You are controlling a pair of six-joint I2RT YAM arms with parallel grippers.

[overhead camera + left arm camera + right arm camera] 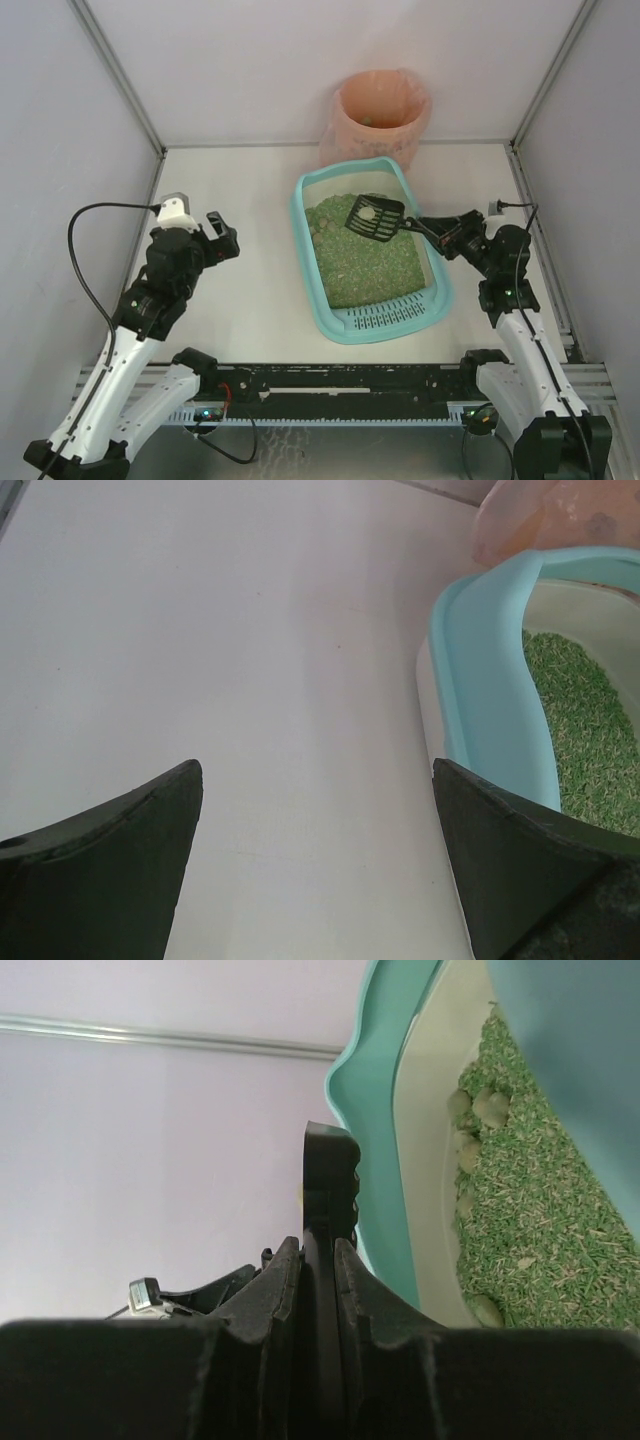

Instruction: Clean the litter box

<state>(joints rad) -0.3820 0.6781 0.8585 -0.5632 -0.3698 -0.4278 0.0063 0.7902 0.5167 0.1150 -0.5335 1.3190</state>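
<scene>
The right pincer point(320, 1255) is clamping narrowly on the handle of the black slotted scoop point(385, 226), with its two fingers pressing the thin handle from both sides. The scoop's head is reaching out ahead of this pincer, over the green litter point(365, 265) inside the litter box point(300, 215). It is carrying a pale clump point(367, 211).

The litter box is sitting on the tabletop point(250, 300), ahead and to the left of the right pincer. Its teal rim is passing just beside the gripped handle, and its slotted grate end is facing the arm bases. Several greyish clumps point(488, 1108) are lying on the litter ahead of the right pincer, close to the box's inner wall.

The left pincer point(315, 770) is standing wide and holding nothing, hovering over bare tabletop. The litter box's rim is lying near it on its right. A pink-bagged round bin point(380, 112) is standing beyond the litter box, well ahead of both pincers.
</scene>
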